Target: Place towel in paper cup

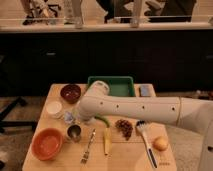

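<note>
Towel-wise, the thin pale blue-grey cloth hangs bunched above the wooden tabletop just right of the short white paper cup. The claw is right at it, fingers together, apparently pinching the cloth (hard to see). I'd lift clear of the rim, center over the mouth, then release.

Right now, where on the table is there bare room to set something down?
Bare wood shows between the orange bowl and fork, and on the table between the yellow item and brush. The left is crowded: paper cup, metal cup, gripper beside them.
</note>
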Robot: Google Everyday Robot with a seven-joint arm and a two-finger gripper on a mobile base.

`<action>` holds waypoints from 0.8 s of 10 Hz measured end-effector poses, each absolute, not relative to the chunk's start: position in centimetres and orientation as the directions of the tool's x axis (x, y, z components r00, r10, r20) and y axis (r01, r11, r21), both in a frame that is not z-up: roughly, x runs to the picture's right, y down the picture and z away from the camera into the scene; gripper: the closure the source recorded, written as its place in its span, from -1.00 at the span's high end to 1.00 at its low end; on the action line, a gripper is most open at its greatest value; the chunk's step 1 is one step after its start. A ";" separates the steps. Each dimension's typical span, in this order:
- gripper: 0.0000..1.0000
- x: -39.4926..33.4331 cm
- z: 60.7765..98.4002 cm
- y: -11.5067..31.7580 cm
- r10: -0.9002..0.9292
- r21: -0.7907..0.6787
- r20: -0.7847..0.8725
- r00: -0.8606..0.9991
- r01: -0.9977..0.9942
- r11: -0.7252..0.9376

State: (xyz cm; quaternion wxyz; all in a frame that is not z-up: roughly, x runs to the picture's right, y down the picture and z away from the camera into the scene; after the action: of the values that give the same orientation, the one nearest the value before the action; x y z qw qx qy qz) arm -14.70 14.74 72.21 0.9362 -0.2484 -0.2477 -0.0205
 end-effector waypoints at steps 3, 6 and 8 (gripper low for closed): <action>-1.00 -14.9 72.2 14.7 0.082 -0.455 0.476 0.876 0.165 0.875; -1.00 -15.0 72.2 14.7 0.081 -0.455 0.476 0.875 0.166 0.875; -1.00 -14.9 72.2 14.8 0.081 -0.455 0.476 0.876 0.166 0.875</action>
State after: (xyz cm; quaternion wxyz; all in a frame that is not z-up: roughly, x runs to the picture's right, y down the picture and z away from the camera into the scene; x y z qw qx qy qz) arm -14.92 14.75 72.17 0.9359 -0.2490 -0.2482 -0.0226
